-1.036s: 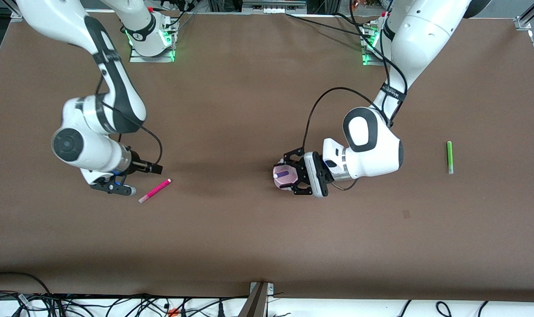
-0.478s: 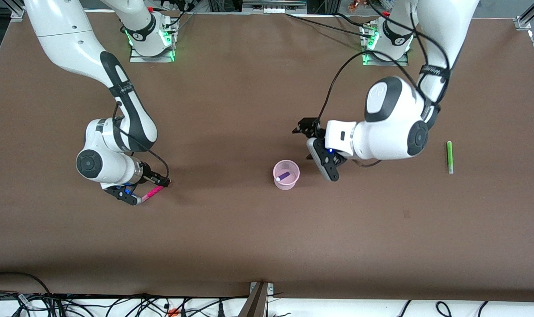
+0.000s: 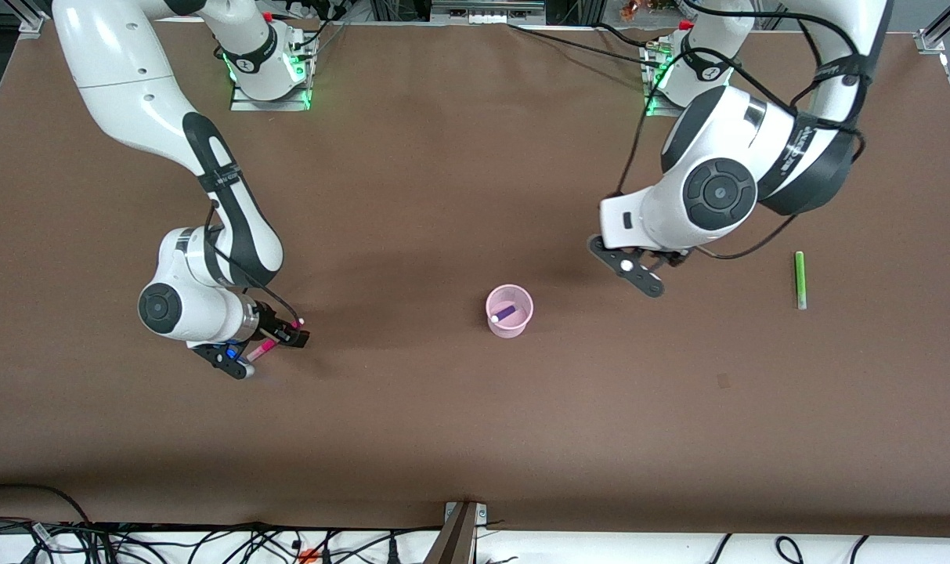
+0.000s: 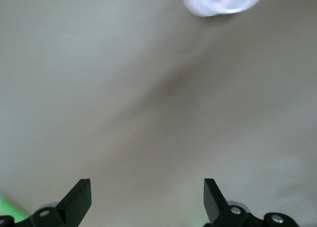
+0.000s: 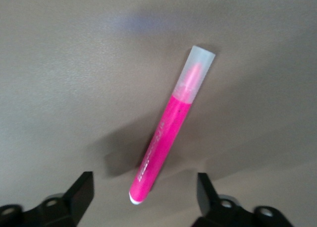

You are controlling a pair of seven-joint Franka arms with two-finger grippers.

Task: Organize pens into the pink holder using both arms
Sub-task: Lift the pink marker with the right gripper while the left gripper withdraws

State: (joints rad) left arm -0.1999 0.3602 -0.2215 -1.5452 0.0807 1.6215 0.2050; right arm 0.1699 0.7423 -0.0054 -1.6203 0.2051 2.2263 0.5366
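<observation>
Pink pen [image 5: 168, 141]: it lies on the table toward the right arm's end, straddled by your right gripper [image 3: 259, 349]. Expect it to be light, stiff and smooth, so it may roll; take it mid-barrel, across its length.
Right gripper: fingers spread wide either side of the pen, not closed on it, holding nothing.
Left gripper [image 3: 637, 274]: wide open and empty, hanging over bare table between the cup and the green pen.
Pink cup [image 3: 510, 310]: it stands mid-table with the purple pen [image 3: 503, 314] already inside. It looks light, so a nudge could tip it.
Green pen [image 3: 799, 279]: it lies flat near the left arm's end, untouched.
Table [image 3: 443, 196]: flat brown cover, with plenty of room around each pen.
</observation>
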